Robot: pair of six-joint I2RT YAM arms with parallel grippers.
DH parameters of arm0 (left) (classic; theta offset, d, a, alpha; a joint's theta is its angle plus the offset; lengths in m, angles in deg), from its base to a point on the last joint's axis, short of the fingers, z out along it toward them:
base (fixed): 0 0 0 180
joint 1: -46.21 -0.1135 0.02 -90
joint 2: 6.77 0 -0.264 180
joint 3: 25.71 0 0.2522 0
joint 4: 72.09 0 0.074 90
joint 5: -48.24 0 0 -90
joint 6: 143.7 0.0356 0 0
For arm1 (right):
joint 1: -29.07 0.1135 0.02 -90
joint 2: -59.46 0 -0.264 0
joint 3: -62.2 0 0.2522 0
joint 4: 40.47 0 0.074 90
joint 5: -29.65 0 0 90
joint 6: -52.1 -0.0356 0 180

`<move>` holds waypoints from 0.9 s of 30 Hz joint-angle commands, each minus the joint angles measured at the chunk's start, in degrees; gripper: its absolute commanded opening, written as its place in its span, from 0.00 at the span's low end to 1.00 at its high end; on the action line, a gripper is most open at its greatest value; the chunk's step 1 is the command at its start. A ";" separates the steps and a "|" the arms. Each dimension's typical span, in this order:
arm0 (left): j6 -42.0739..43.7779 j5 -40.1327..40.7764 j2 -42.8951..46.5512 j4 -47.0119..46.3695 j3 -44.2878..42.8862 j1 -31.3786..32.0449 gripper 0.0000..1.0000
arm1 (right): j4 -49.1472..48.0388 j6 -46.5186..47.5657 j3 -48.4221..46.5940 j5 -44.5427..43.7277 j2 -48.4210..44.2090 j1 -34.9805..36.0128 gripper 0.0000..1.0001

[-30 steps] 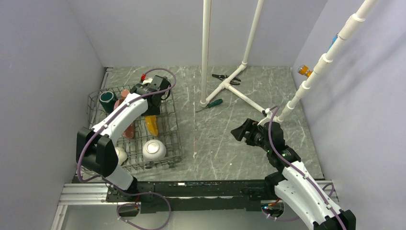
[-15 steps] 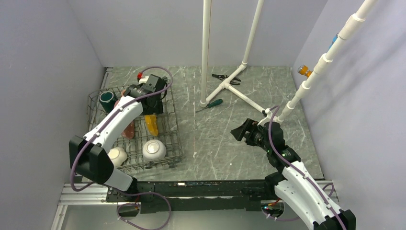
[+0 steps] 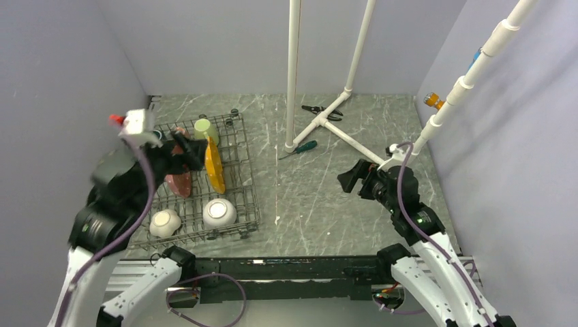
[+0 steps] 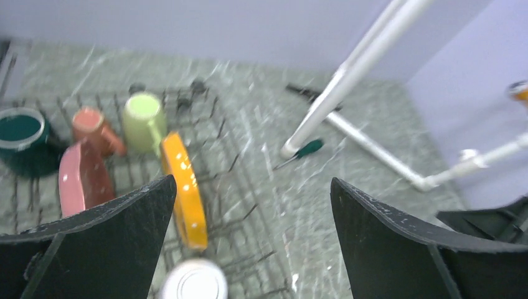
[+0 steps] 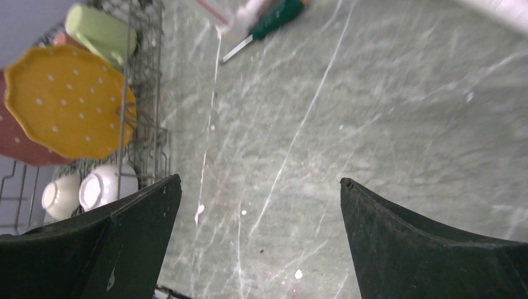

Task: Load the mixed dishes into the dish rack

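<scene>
Marbled tabletop (image 3: 320,194), lilac walls (image 3: 204,41) (dish rack (image 3: 236,158) left)

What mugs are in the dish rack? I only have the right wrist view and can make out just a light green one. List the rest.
Observer: A dark green mug sits at the far left of the dish rack, outside your view.
Operator: Check for a third.
Observer: A salmon mug sits between the dark green one and the light green mug.
Operator: Report the left gripper.
Observer: The left gripper is open and empty, raised above the rack.
</scene>
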 commanded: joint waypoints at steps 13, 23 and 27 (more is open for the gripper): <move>8.95 -7.54 22.18 -9.79 -4.54 -0.08 0.99 | 14.94 13.76 -31.74 -27.24 -6.67 -0.08 1.00; 7.93 -5.39 26.22 -8.16 -5.26 -0.08 1.00 | 19.53 13.99 -45.44 -32.54 -5.54 -0.08 1.00; 7.87 -5.78 25.69 -7.70 -5.51 -0.08 0.99 | 21.44 14.20 -47.44 -34.86 -5.09 -0.08 1.00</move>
